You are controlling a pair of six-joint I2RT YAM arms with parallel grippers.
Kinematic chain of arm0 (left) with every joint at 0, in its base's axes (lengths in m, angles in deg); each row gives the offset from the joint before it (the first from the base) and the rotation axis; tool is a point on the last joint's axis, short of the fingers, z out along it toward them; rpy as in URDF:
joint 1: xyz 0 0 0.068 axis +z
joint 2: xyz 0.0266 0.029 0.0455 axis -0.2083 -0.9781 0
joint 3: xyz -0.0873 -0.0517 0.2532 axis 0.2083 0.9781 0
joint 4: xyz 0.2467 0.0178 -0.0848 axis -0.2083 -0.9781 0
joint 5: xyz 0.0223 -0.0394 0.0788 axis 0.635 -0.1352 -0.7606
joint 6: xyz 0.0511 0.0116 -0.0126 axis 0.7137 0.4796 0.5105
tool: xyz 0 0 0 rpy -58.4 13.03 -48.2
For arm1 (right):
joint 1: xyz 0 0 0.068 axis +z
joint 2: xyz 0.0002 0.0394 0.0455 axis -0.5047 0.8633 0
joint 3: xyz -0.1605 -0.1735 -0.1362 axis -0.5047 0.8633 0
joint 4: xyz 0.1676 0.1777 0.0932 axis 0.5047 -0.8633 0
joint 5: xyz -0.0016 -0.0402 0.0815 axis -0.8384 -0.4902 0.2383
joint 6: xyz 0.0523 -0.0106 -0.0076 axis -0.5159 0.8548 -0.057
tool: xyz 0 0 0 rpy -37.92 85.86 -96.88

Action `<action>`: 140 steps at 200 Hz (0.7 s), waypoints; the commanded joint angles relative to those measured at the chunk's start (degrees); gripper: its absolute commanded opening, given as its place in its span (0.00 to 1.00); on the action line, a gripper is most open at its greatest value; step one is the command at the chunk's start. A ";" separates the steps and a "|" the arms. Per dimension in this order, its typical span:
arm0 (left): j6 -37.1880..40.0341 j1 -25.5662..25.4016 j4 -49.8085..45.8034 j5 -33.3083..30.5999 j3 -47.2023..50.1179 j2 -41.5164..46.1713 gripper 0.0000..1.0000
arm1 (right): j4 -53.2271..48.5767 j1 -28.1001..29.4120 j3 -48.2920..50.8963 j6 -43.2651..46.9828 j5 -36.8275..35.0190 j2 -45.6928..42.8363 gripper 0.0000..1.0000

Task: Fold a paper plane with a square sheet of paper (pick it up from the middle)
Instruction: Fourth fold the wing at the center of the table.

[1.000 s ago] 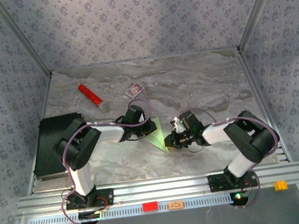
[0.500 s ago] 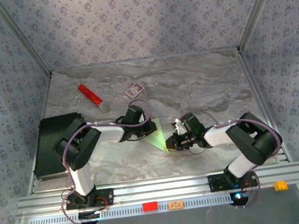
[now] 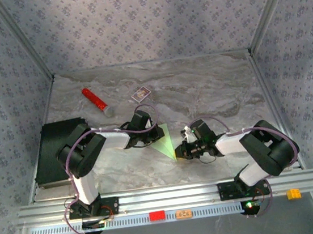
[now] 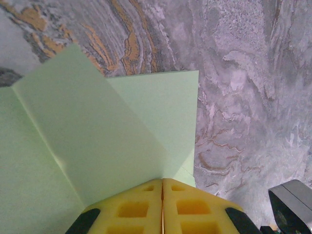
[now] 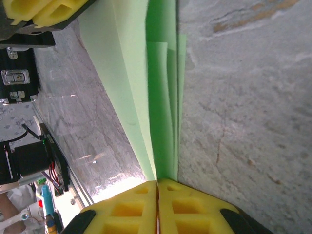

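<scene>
We have the sheet of paper (image 3: 164, 140), already creased to a pointed outline, at the middle of the desk (image 3: 210, 87), strung between both arms. Its long axis runs from the far left to the near right. The broad end sits in the left end effector (image 4: 162, 187), whose yellow pads are closed flat on the paper with the loose flaps fanning away from them. The narrow tip sits in the right end effector (image 5: 157, 185), likewise pinched shut on the stacked green layers. Neither arm is nearer, since each already touches its own end. We judge that the next fold depends on this line between the two grips, the paper lying straight ahead of each set of pads.

Compared with a second ago, the right arm's elbow has swung out toward the near right and its wrist has slid a little nearer along the desk. The left arm and the paper look unchanged.
</scene>
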 commanded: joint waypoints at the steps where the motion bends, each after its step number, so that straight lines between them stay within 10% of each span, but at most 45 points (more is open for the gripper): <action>1: 0.04 0.49 -3.24 -2.23 1.44 -1.25 0.08 | -7.39 0.97 2.17 1.33 0.48 -0.88 0.13; 140: -0.14 0.54 -3.60 -2.61 1.69 -0.98 0.08 | -9.78 2.93 4.78 0.36 -1.59 -2.70 0.06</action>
